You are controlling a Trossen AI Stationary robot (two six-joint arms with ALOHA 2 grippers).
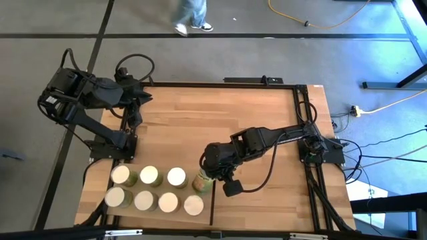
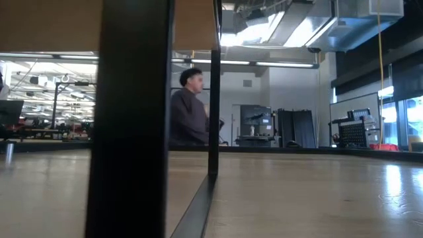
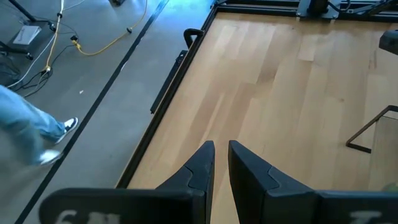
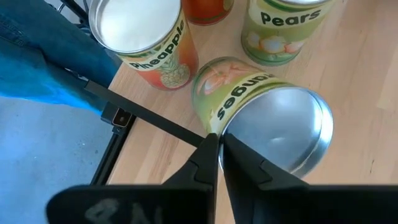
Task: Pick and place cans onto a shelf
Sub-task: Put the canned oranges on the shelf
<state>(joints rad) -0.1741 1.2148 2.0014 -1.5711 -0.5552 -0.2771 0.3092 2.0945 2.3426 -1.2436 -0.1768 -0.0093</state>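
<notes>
Just beyond the right fingers (image 4: 219, 144), a tilted can (image 4: 261, 118).

A person's jeans-clad legs (image 1: 192, 15) stand at the frame's top, a yellow cable (image 1: 319, 20) trails upper right, beyond the wooden surface (image 1: 200, 113).

The tipped green can (image 4: 261, 106) is partly covered in the high view by the right gripper (image 4: 217, 146). The Pears can (image 4: 283, 28) and Pineapple can (image 4: 143, 40) are cut off by the right wrist view's edge. A person's legs (image 1: 190, 15) are cropped in the high view
</notes>
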